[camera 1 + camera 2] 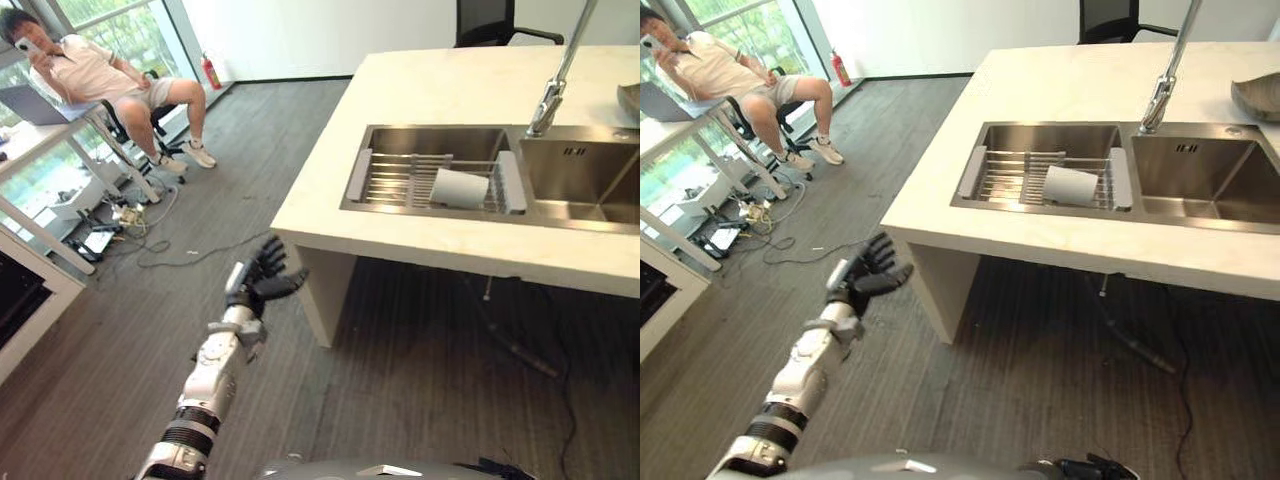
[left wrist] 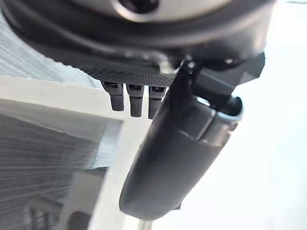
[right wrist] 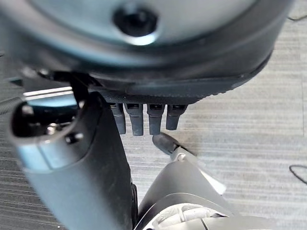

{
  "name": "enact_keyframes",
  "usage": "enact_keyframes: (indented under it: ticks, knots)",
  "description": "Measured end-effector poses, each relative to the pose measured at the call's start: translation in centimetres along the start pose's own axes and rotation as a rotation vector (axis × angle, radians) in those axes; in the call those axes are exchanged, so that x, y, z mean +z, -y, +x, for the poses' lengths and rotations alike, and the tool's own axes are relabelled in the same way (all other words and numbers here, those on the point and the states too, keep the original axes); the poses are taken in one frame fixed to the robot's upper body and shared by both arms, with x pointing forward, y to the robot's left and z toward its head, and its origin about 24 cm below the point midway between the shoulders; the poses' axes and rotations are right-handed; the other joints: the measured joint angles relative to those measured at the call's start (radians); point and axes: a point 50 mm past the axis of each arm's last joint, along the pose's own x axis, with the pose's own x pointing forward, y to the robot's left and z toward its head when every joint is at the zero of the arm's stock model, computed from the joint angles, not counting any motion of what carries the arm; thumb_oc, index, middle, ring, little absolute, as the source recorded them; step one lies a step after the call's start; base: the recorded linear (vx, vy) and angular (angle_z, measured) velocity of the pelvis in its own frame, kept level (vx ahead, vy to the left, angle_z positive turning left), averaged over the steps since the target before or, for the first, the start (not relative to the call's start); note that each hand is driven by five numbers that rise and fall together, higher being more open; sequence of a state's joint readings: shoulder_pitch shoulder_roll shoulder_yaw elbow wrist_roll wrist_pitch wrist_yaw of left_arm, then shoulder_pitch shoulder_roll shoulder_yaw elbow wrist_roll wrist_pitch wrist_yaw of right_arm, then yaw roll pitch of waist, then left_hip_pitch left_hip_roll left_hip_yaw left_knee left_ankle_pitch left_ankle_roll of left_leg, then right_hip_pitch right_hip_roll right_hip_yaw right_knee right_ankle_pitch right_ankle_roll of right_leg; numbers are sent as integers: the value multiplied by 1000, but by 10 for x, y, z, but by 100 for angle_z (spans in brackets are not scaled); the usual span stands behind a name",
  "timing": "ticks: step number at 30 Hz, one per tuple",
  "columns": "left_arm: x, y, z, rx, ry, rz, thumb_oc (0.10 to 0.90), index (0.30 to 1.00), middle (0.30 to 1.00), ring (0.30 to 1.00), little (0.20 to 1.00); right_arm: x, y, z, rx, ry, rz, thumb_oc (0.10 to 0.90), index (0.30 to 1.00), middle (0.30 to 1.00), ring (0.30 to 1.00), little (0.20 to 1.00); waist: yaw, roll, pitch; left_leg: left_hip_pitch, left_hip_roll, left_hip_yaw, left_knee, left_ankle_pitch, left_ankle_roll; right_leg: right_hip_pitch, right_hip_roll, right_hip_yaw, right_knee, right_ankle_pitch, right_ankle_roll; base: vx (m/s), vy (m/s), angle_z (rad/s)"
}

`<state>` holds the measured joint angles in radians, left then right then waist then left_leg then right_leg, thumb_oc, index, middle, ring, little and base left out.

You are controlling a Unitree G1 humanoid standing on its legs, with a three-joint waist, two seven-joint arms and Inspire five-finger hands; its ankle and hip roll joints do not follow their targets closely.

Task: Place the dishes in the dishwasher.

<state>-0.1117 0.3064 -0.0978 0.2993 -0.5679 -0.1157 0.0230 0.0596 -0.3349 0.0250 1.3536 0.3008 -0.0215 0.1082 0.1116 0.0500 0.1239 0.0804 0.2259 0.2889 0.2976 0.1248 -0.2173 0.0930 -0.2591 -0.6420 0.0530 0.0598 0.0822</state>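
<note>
A white cup lies on its side on a metal drying rack in the left basin of the double sink. A grey bowl sits on the counter at the far right edge. My left hand is raised in the air just short of the pale counter's near left corner, well away from the cup; it is open, fingers spread, and holds nothing. My right hand hangs over the grey floor, open, its fingers straight and nothing in it.
A tall faucet stands between the basins. A person sits on a chair at the far left beside a desk, with cables on the floor. A black chair stands behind the counter.
</note>
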Motion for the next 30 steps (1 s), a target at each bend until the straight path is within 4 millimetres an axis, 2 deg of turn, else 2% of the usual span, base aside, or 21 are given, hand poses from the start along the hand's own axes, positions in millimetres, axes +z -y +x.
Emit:
enact_keyframes:
  ticks: [2, 3, 5, 6, 7, 8, 9, 10, 12, 13, 17, 19, 20, 21, 22, 23, 24, 25, 26, 29, 30]
  knots:
    - [21, -8, 3, 10, 74, 17, 800, 900, 900, 900, 900, -2, -4, 0, 17, 1, -49, 800, 900, 900, 900, 900, 4, -14, 7, -30, 71, -3, 81, 66, -36, 23, 47, -2, 9, -48, -54, 163, -542, 12]
    - [33, -10, 7, 10, 114, 37, 800, 900, 900, 900, 900, -8, -5, -1, 24, -9, -66, 800, 900, 900, 900, 900, -4, -43, 15, -43, 112, 43, 99, 162, -33, 62, 83, -26, -2, -72, -72, 163, -506, 57]
    - [55, -1, 12, -28, 192, 53, 800, 900, 900, 900, 900, -14, -7, -2, 32, -6, -59, 800, 900, 900, 900, 900, -15, -70, 21, -115, 189, 127, 203, 230, 28, 80, 125, -35, -29, -106, -108, 94, -251, 42]
    - [60, 1, 12, -40, 222, 54, 800, 900, 900, 900, 900, -15, -5, -2, 23, -19, -71, 800, 900, 900, 900, 900, 4, -88, 34, -120, 160, 134, 230, 172, -38, 85, 125, -14, -41, -106, -132, 89, -125, -29]
    - [61, 2, 12, -43, 225, 54, 800, 900, 900, 900, 900, -13, -2, -2, 10, -20, -72, 800, 900, 900, 900, 900, 13, -93, 37, -121, 134, 147, 233, 152, -43, 91, 125, -8, -53, -94, -130, 87, -116, -43]
    - [67, 9, 11, -71, 250, 48, 800, 900, 900, 900, 900, -8, 9, -3, -10, -23, -117, 800, 900, 900, 900, 900, 10, -95, 42, -155, 9, 144, 113, -11, -44, 101, 142, 0, -107, -87, -124, 121, -103, -23]
    - [75, 16, 9, -101, 286, 45, 800, 900, 900, 900, 900, -9, 15, -4, -25, -30, -113, 800, 900, 900, 900, 900, 13, -84, 50, -161, -56, 165, -21, -48, -42, 101, 155, 5, -126, -85, -125, 174, -82, -22]
    - [85, 22, 8, -137, 334, 49, 800, 900, 900, 900, 900, -3, 17, -3, -31, -27, -119, 800, 900, 900, 900, 900, 19, -60, 60, -180, -78, 247, -113, -32, -15, 106, 189, 16, -132, -86, -110, 259, -97, -35]
    - [91, 19, 4, -157, 356, 76, 800, 900, 900, 900, 900, 1, 9, -1, -5, -38, -146, 800, 900, 900, 900, 900, 74, -47, 54, -191, -122, 207, -164, -28, 10, 123, 232, 103, -151, -90, -105, 293, 27, -128]
    - [93, 16, 3, -163, 356, 97, 800, 900, 900, 900, 900, 2, 6, -1, 13, -29, -154, 800, 900, 900, 900, 900, 80, -50, 55, -186, -138, 206, -166, -39, 34, 139, 238, 120, -150, -104, -97, 197, 51, -143]
    - [105, 18, 1, -236, 383, 156, 800, 900, 900, 900, 900, -10, -15, 0, 84, -39, -138, 800, 900, 900, 900, 900, 76, -111, 11, -137, -230, 225, -231, -2, 115, 169, 243, 108, -138, -143, -79, 101, 36, -48]
    - [105, 20, 1, -246, 383, 155, 800, 900, 900, 900, 900, -20, -14, -1, 83, -65, -131, 800, 900, 900, 900, 900, 65, -98, 6, -100, -260, 232, -253, 15, 180, 161, 256, 109, -103, -160, -51, 336, 66, -3]
    - [104, 35, 6, -273, 381, 127, 800, 900, 900, 900, 900, -16, 4, -3, 35, -46, -75, 800, 900, 900, 900, 900, 37, -3, 27, -64, -234, 266, -171, -113, 347, 38, 198, 103, 283, -295, 61, 31, -143, 11]
    - [104, 39, 6, -298, 381, 141, 800, 900, 900, 900, 900, -12, 20, -5, -2, -43, -67, 800, 900, 900, 900, 900, 32, 64, 7, -25, -203, 199, -270, -160, 359, -76, 139, 91, 537, -354, 27, 26, -197, 16]
    - [106, 41, 8, -318, 386, 154, 800, 900, 900, 900, 900, -7, 23, -5, -10, -35, -83, 800, 900, 900, 900, 900, 3, 45, 14, 7, -234, 192, -293, -154, 343, -119, -18, 91, 589, -385, 57, 26, -247, 5]
    - [106, 44, 8, -332, 382, 161, 800, 900, 900, 900, 900, -5, 26, -6, -17, -26, -79, 800, 900, 900, 900, 900, -12, 38, 17, 18, -247, 180, -292, -148, 330, -138, -105, 99, 559, -369, 93, 67, -300, 30]
    - [106, 45, 8, -357, 373, 182, 800, 900, 900, 900, 900, -7, 30, -7, -27, -31, -76, 800, 900, 900, 900, 900, -16, 25, 12, 33, -255, 166, -318, -143, 311, -144, -187, 99, 418, -326, 114, 112, -328, 37]
    - [108, 45, 8, -367, 375, 195, 800, 900, 900, 900, 900, -8, 31, -7, -27, -33, -76, 800, 900, 900, 900, 900, -16, 15, 13, 37, -256, 156, -327, -137, 302, -139, -202, 103, 313, -282, 125, 147, -322, 50]
    - [108, 41, 9, -353, 368, 205, 800, 900, 900, 900, 900, -12, 29, -7, -20, -42, -76, 800, 900, 900, 900, 900, -15, 0, 14, 38, -256, 131, -330, -133, 291, -121, -197, 120, 167, -177, 151, 152, -309, 55]
    - [100, 28, 13, -298, 323, 214, 800, 900, 900, 900, 900, -19, 22, -7, 16, -64, -68, 800, 900, 900, 900, 900, -13, -24, 21, 53, -264, 95, -308, -147, 261, -88, -167, 231, 60, -64, 168, 150, -363, 52]
    - [92, 18, 10, -256, 295, 201, 800, 900, 900, 900, 900, -21, 20, -7, 24, -71, -66, 800, 900, 900, 900, 900, -4, -25, 21, 78, -251, 89, -284, -168, 224, -74, -149, 250, 80, 3, 136, 119, -429, 10]
